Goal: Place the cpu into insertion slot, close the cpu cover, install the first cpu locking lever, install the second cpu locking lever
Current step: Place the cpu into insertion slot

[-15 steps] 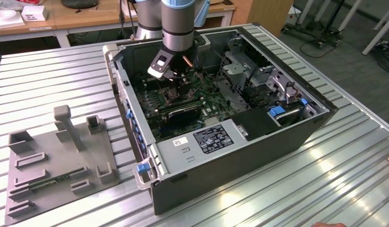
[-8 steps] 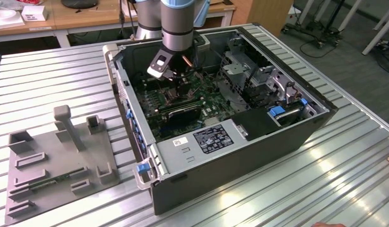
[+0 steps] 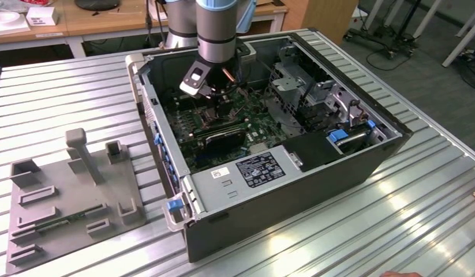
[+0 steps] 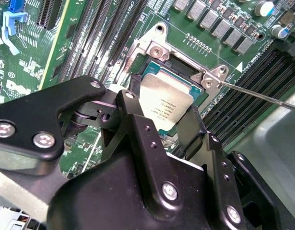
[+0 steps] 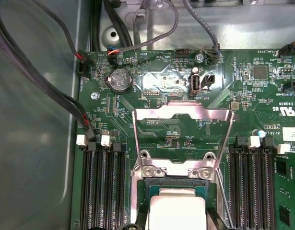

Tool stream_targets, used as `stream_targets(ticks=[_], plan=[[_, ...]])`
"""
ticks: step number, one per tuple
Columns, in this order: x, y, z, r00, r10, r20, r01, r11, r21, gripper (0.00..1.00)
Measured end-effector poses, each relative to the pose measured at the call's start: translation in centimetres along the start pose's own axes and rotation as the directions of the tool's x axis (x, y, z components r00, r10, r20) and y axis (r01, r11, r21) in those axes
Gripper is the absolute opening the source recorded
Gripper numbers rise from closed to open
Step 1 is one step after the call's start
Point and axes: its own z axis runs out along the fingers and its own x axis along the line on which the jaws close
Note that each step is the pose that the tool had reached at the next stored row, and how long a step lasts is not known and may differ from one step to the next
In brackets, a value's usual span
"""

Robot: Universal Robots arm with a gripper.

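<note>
The tool (image 4: 160, 115) clamps the cpu (image 4: 165, 101); just above the insertion slot (image 4: 182, 71)

Gripper (image 3: 212, 88) low inside open computer case (image 3: 299, 202)

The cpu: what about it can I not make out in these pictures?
- Second wrist view: the gripper covers the edges of the cpu; whether it sits fully in the insertion slot is unclear.
- First wrist view: the picture's edge cuts off the cpu.
- Exterior view: the arm hides it.

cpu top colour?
The cpu top is dull silver-grey; shows best in the second wrist view.
</note>
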Motion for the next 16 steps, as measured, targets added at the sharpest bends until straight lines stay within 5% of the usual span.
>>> stream_targets(ticks=[16], plan=[[0.01,0.07,0.15,1.0,0.0,0.0001,0.0,1.0,0.0001,0.54]])
